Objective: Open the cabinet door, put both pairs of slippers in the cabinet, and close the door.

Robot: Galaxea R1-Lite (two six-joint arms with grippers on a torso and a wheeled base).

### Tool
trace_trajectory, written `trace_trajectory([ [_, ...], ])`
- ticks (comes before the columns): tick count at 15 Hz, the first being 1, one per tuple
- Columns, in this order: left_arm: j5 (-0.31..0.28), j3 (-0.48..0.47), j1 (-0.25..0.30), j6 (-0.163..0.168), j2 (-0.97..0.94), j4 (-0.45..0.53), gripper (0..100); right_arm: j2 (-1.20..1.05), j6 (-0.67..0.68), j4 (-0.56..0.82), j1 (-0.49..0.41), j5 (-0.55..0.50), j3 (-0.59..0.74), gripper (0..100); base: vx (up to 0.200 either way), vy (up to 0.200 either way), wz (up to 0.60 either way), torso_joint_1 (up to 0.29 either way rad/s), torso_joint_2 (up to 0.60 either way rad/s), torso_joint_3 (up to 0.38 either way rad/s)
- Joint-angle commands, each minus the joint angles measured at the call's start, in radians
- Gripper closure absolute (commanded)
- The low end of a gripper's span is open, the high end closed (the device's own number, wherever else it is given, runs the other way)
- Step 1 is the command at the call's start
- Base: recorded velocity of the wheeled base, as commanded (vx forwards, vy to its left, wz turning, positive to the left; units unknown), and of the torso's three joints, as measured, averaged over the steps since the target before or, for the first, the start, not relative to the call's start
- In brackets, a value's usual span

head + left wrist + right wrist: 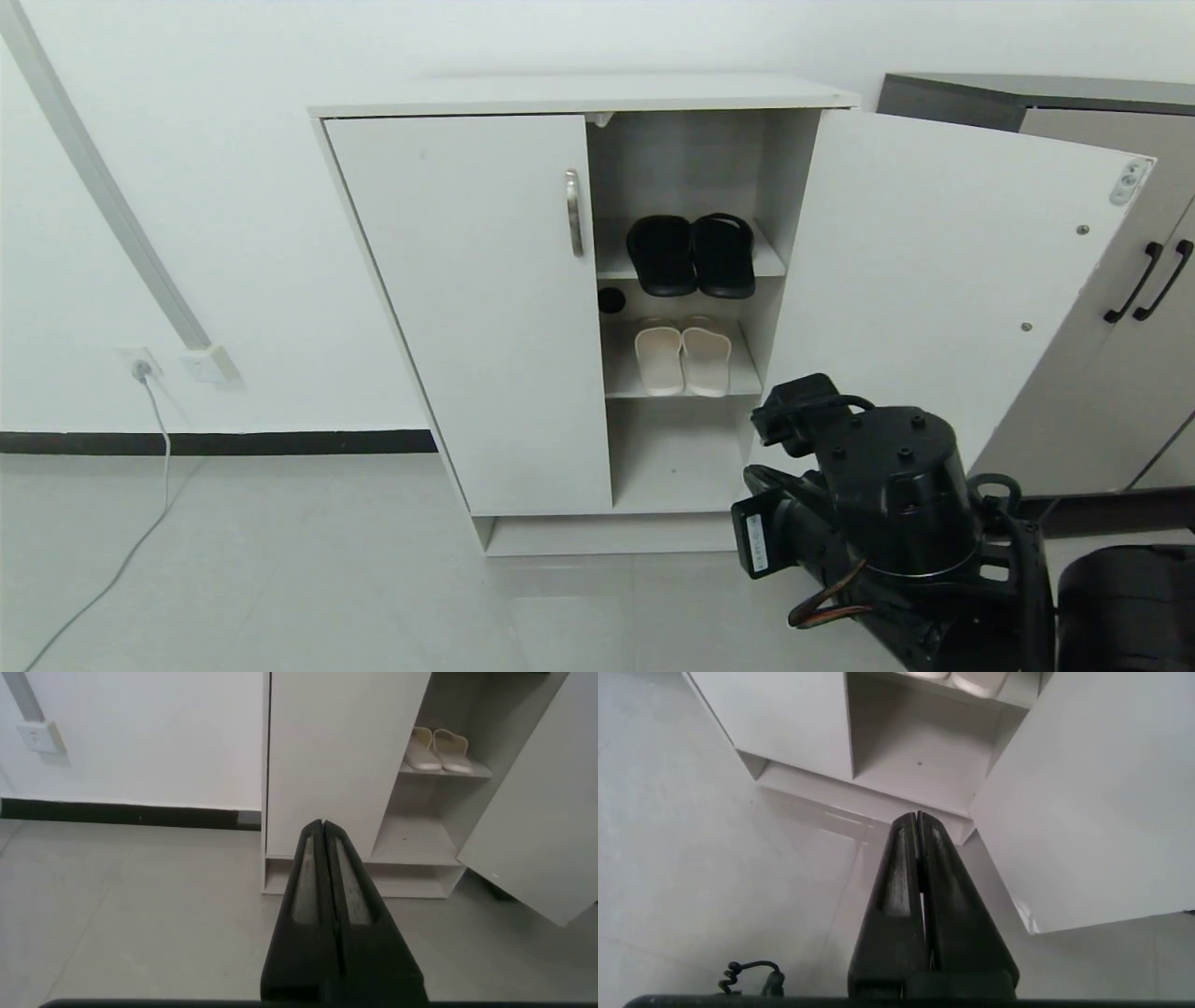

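The white cabinet (579,93) stands against the wall, its left door (467,308) closed and its right door (934,280) swung wide open. A black pair of slippers (691,255) rests on the upper shelf. A beige pair (682,359) lies on the shelf below, and the left wrist view also shows this beige pair (439,751). My right arm (868,495) hangs low in front of the open door. The right gripper (918,817) is shut and empty, pointing at the cabinet's base near the door's lower edge (1092,812). The left gripper (322,824) is shut and empty, well back from the cabinet above the floor.
A grey cabinet (1120,280) with black handles stands right behind the open door. A wall socket (140,364) at the left feeds a cable (140,523) that trails over the tiled floor. The closed door carries a silver handle (573,213). The bottom compartment (672,457) holds nothing.
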Motion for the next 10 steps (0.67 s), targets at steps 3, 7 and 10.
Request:
trace_trajectory([
  [3, 0.0, -0.001, 0.002, 0.0, 0.001, -0.002, 100, 0.004, 0.001, -0.002, -0.001, -0.001, 0.001, 100, 0.0, 0.0, 0.0, 0.051, -0.47, -0.372],
  [7, 0.0, -0.001, 0.002, 0.0, 0.001, -0.002, 100, 0.004, 0.001, -0.002, -0.003, -0.001, 0.001, 100, 0.0, 0.0, 0.0, 0.089, -0.48, -0.35],
  [10, 0.0, -0.001, 0.0, 0.0, 0.001, -0.002, 100, 0.004, 0.001, -0.002, -0.003, -0.001, 0.003, 100, 0.0, 0.0, 0.0, 0.137, -0.46, -0.331],
])
